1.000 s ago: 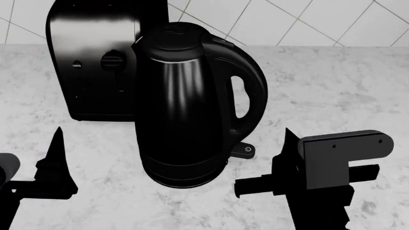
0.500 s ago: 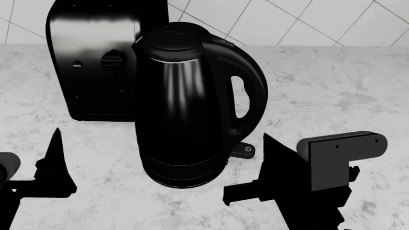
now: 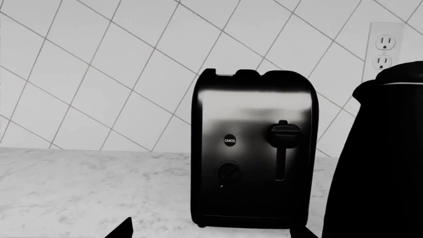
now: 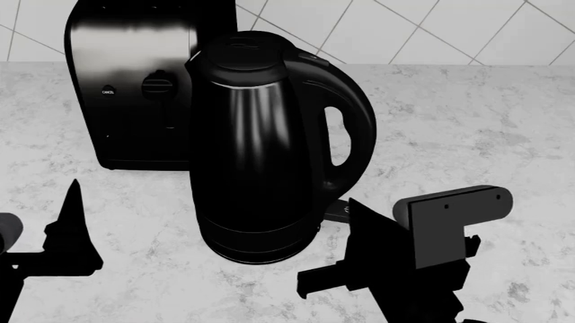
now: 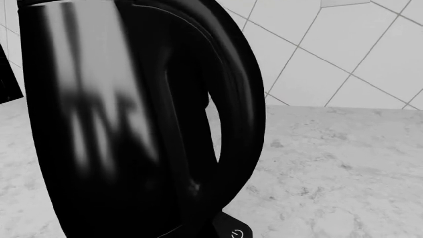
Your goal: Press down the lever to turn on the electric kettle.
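Observation:
The electric kettle point(image 4: 260, 148), tall and glossy black with a loop handle, stands mid-counter; it fills the right wrist view point(image 5: 126, 124). The lever point(image 4: 333, 210), a dark tab with a white power symbol, juts from its base below the handle; it also shows in the right wrist view point(image 5: 235, 231). My right gripper point(image 4: 353, 206) looks shut and empty. Its pointed tip sits right beside the lever and covers part of it. My left gripper point(image 4: 74, 198) is open and empty, left of the kettle, facing the toaster. Its fingertips point(image 3: 124, 229) show wide apart in the left wrist view.
A boxy black toaster point(image 4: 134, 87) with a slider knob and dials stands behind and left of the kettle, close to it. A tiled wall point(image 4: 404, 27) runs along the back, with an outlet point(image 3: 383, 49). The counter point(image 4: 467, 128) is marble.
My right gripper has moved left and a little down toward the kettle's base and now covers part of the lever. The left gripper has shifted very slightly. The kettle has not moved.

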Tool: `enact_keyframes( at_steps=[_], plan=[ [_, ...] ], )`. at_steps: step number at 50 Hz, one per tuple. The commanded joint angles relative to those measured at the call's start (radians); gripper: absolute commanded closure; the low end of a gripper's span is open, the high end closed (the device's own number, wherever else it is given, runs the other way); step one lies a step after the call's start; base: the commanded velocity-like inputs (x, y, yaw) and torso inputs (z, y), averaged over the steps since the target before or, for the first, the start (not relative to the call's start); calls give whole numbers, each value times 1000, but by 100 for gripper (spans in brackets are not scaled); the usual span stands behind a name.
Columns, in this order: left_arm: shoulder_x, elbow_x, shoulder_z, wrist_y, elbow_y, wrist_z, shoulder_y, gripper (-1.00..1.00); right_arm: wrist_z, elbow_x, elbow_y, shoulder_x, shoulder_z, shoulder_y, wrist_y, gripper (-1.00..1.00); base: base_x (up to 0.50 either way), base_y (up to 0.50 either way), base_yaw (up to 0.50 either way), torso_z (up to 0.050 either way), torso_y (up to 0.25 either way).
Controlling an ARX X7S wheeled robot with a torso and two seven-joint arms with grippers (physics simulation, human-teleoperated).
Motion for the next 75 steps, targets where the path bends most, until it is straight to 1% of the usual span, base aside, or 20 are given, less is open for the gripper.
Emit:
enact_keyframes(
  at_steps=[1,22,37,56,75],
  plan=[
    [-3,0,-3,21,-18,4,6,-100,-9,-8,38,-3,-29,9,-1,100,0,0,0,0,0],
    [-13,3,-4,40,-38,3,9,-100,0,-28,77,-8,-49,37,-21,100,0,0,0,0,0],
    [-17,-3,-5,46,-43,3,11,-100,-24,-53,265,-31,-50,116,-83,100,0,0,0,0,0],
    [-20,-5,0,54,-51,-1,10,-100,-53,-73,358,-45,-99,126,-111,100,2,0,1,0,0],
    [-28,-9,2,55,-34,-8,21,-100,-69,-79,439,-52,-101,107,-172,100,3,1,3,0,0]
  ],
)
